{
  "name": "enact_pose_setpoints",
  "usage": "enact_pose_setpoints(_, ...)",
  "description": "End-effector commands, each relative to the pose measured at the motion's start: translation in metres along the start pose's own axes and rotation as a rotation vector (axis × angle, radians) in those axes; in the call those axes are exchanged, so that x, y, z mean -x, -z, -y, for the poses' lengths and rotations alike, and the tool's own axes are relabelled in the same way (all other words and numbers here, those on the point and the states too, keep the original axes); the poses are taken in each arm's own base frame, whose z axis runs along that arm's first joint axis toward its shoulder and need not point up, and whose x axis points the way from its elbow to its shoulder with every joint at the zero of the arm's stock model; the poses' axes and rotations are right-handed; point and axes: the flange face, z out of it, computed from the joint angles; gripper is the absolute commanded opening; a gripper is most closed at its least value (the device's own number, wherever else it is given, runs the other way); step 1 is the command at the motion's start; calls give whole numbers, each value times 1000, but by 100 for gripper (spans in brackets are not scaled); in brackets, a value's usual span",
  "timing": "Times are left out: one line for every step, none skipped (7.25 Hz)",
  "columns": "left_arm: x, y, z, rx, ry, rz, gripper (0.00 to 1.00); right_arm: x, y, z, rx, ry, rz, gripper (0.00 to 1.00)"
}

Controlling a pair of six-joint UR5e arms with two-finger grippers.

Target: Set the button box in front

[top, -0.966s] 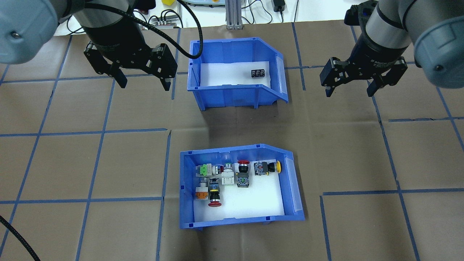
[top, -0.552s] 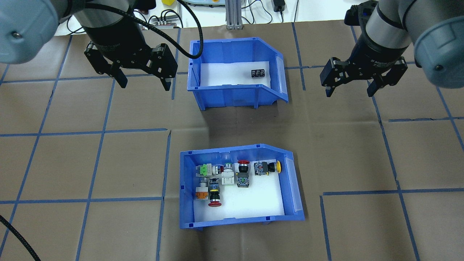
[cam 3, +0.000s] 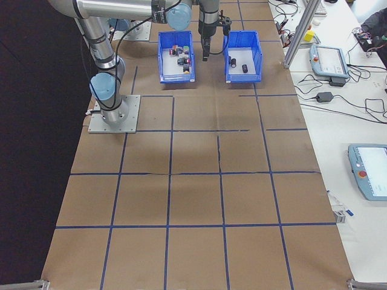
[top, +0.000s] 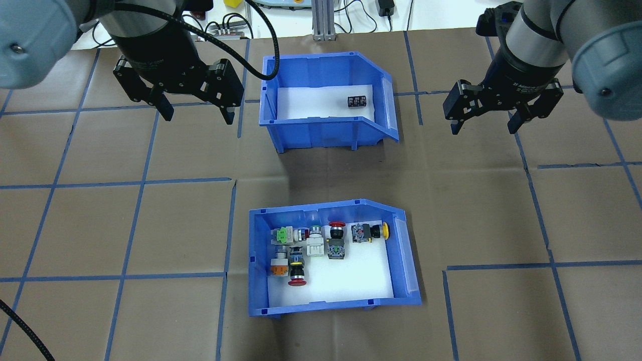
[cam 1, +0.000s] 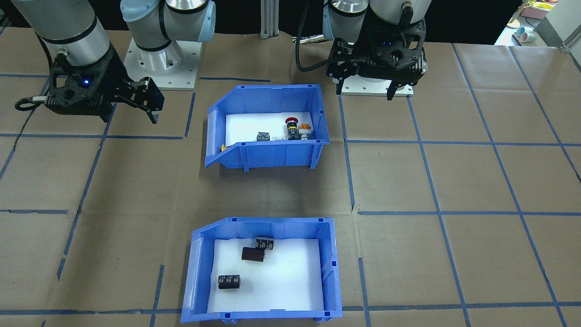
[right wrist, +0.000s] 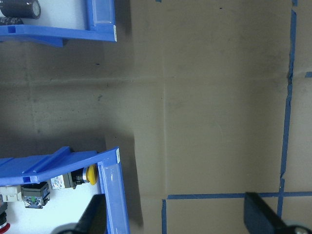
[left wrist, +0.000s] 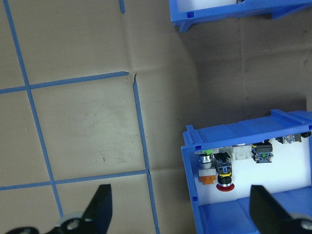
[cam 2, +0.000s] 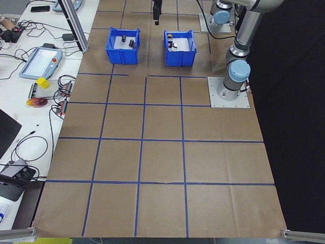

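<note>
Nearest the robot: button box (top: 335, 258), rigid blue plastic, white liner, sloped open front | capacitor bin (top: 328, 98) beyond it | left gripper (top: 193, 111) and right gripper (top: 485, 125) hover spread wide, empty | step: approach not begun | next: likely gripping a thin wall rim and moving the box forward.

Brown table (top: 100, 225) (blue tape grid), white bench (cam 3: 357, 121).

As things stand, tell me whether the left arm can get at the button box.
Probably yes. The left pincer hangs open above bare table, and nothing lies between it and the button box.
</note>
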Motion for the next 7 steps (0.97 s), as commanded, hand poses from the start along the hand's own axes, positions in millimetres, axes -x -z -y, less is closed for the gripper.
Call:
enact_pose_setpoints(0, 0, -4, 3, 97, -2, 99, -1, -4, 10, 0, 47, 1, 100)
enact_pose_setpoints(-1, -13, 0, 29, 251, 6, 99, -1, -7, 23, 8, 47, 1, 100)
enact_pose_setpoints(-1, -6, -3, 14, 388, 0, 99, -1, -10, 49, 12, 50, 6, 100)
enact_pose_setpoints(-1, -21, 6, 39, 506, 8, 99, 4, -10, 78, 12, 59, 17, 100)
enact_pose_setpoints(-7, -18, 3, 34, 648, 6, 99, 18, -4, 105, -3, 148, 17, 100)
enact_pose_setpoints(-11, -17, 1, 33, 785, 9, 99, 44, -7, 121, -1, 276, 10, 100)
enact_pose_setpoints(-24, -21, -3, 39, 856, 16, 99, 67, -20, 127, 17, 383, 0, 100)
